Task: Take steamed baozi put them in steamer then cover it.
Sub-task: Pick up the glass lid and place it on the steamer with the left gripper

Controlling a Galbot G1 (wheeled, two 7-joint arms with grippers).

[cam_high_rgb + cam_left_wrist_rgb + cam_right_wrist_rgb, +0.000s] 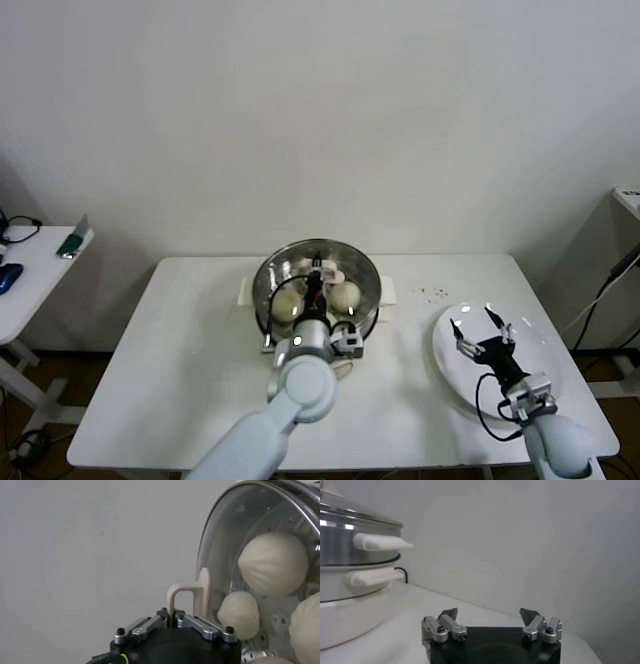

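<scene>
The steamer (pixel 372 291) stands at the table's back middle, a steel basket on a cream-white pot base (pixel 340 610). A glass lid (pixel 225 535) lies over it. Through the glass I see cream-white baozi (pixel 345 295) (pixel 272 557) on the perforated floor. My left gripper (pixel 315 284) is above the lid's middle, shut on the lid's cream handle (pixel 187 592). My right gripper (pixel 482 325) (pixel 490 615) is open and empty over the white plate (pixel 545 345) at the right. No bun shows on the plate.
The steamer's white side handles (pixel 380 541) stick out toward my right gripper. Small dark crumbs (pixel 435 293) lie on the table right of the steamer. A side table (pixel 30 265) with small items stands at far left, another side table at far right.
</scene>
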